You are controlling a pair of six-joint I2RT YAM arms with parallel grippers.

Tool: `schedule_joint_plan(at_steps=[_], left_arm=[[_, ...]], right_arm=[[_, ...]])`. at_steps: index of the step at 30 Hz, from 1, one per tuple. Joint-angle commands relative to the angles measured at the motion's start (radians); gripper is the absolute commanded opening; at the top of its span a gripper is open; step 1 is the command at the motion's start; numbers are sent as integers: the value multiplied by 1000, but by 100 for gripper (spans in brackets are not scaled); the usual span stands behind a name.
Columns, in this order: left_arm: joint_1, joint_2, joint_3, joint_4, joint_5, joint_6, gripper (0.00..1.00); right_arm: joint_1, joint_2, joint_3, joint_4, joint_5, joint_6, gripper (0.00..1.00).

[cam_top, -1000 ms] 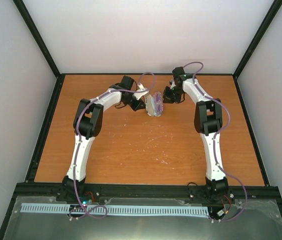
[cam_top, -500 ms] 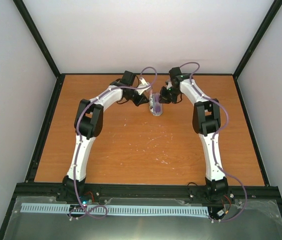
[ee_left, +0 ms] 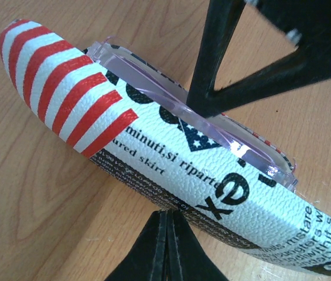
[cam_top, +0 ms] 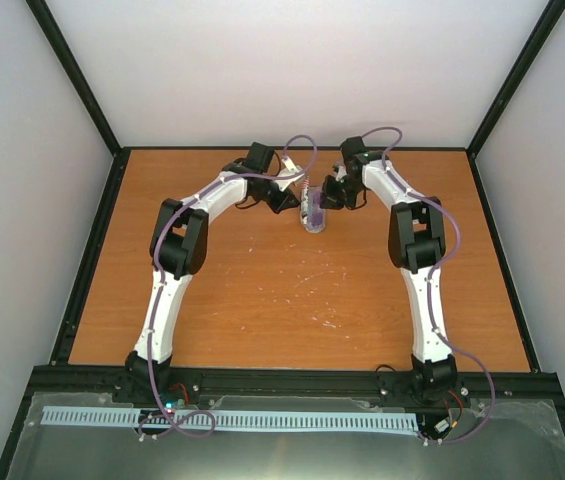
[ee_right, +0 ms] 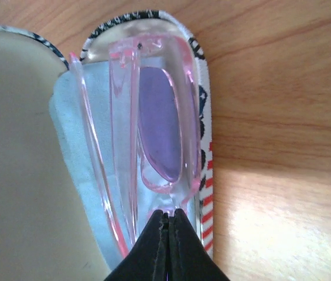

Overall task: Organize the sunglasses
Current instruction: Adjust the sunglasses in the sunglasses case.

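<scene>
A sunglasses case [cam_top: 313, 215] with newspaper print and red stripes lies at the back middle of the table. It holds pink clear sunglasses [ee_right: 159, 129] with purple lenses, and its lid [ee_right: 19, 146] stands partly open. My left gripper [ee_left: 168, 213] is shut and empty, its tips against the case's outer shell [ee_left: 153, 146]. My right gripper [ee_right: 169, 213] is shut, its tips pressing on the bridge of the sunglasses from the other side. Its black fingers [ee_left: 224, 64] show above the case in the left wrist view.
The orange wooden table [cam_top: 292, 290] is ringed by a black frame, with white walls [cam_top: 292, 70] behind. Both arms reach to the back middle, the left gripper [cam_top: 295, 200] and right gripper [cam_top: 328, 197] close on either side of the case.
Both grippers have moved in toward each other and slightly back. The case between them has gone from wide open to much narrower.
</scene>
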Motion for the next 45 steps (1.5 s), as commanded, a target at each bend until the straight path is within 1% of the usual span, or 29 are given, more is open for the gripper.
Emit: schedule_joint_plan(at_steps=[1,3,9,15,18,24,28,32,45], left_arm=[[-9,10,29,-13,-3,10,4],[-9,11,31,-14,-3,10,4],[-9,11,30,-16,-4,12,3],[-9,11,27,-17,-6,15,3],[-9,11,27,-16,-6,16,3],[-9,11,28,-12,-4,16,3],[-9,9,25,-13,-4,16,3],[-9,8,19,-9,-2,17,3],[-8,6,17,-4,-3,15,3]], right_arm=[[-17,-96,-8,-25,38,-19,4],[-47,-110,-9,-24,41,-22,5],[-57,-98,-4,-11,9,-15,5],[-27,-55,36,-26,-14,-19,3],[4,-48,29,-30,-19,-19,3],[18,-31,23,-55,6,-21,3],[18,-31,5,-78,44,-35,3],[17,-56,-47,-65,58,-39,3],[36,-33,-70,-61,47,-45,3]])
